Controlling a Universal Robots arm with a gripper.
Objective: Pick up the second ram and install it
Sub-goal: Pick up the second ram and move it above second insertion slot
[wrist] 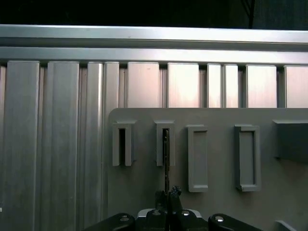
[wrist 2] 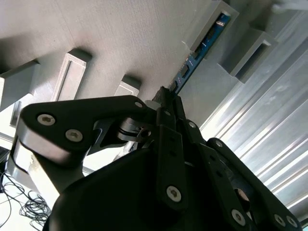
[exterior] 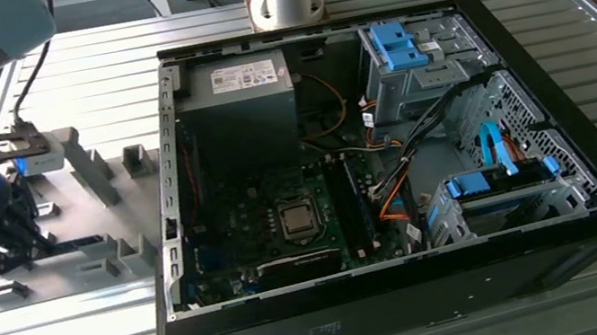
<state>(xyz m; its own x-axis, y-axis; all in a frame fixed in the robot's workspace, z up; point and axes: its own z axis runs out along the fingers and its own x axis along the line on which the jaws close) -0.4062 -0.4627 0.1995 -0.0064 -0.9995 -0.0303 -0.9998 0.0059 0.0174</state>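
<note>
Tool [wrist: 167, 195] clenched on ram stick [wrist 2: 195, 58]; far end, ahead of tool, sits in grey holder [wrist: 159, 144]. Best lifted straight, no twisting.

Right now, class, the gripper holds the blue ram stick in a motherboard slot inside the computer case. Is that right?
No. The second ram sits in a grey holder block outside the computer case, as the second wrist view shows; the gripper does hold it.

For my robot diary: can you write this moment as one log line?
hand shut on second ram | ram in grey holder blocks
</note>
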